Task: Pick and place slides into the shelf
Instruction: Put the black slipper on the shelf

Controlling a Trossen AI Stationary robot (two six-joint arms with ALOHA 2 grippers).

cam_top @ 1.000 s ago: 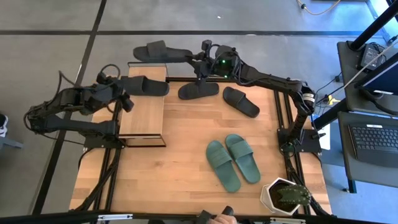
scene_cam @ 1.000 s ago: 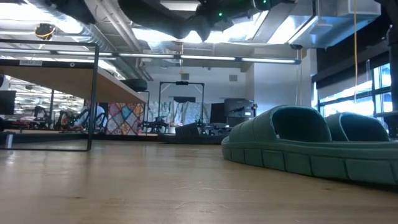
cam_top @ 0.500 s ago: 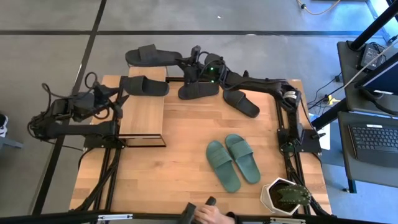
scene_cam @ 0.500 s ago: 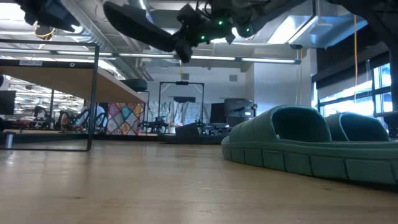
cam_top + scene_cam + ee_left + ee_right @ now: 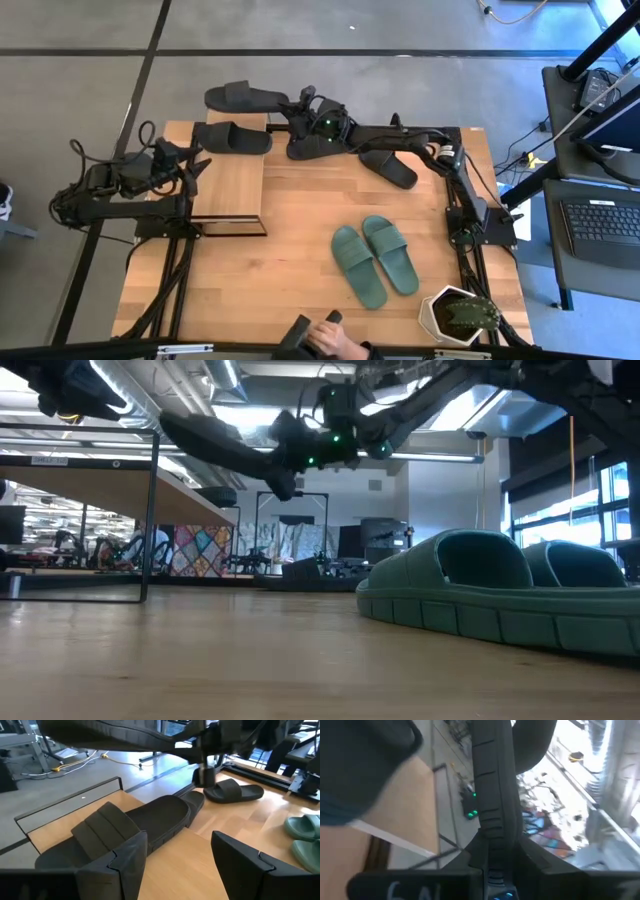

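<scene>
A black slide [image 5: 245, 97] hangs in the air past the table's far edge, just beyond the shelf [image 5: 230, 185], with my right gripper [image 5: 293, 108] shut on it. Another black slide [image 5: 232, 137] lies flat on its sole on the far end of the shelf's top board; the left wrist view shows this slide [image 5: 135, 827] too. My left gripper [image 5: 190, 165] stands open at the shelf's left side, holding nothing. Two more black slides [image 5: 320, 148] [image 5: 388, 167] lie on the table under my right arm. A teal pair [image 5: 375, 258] lies near the table's middle. My right gripper pinches the held slide's sole at the end away from the strap [image 5: 196, 742], one finger on each face of the sole. The fingers reach in about level from the table's right, along the slide's length. The slide is lifted clear and slopes, its free end [image 5: 170, 420] higher.
A white pot with a cactus [image 5: 458, 315] stands at the near right corner. A person's hand [image 5: 330, 340] shows at the near edge. Bare tabletop [image 5: 280, 270] lies between the shelf and the teal pair.
My right gripper has sunk and gone toward the shelf's far end, still shut on the black slide, which has come down with it. My left gripper has drawn back toward the table's left edge and dropped a little, still open.
</scene>
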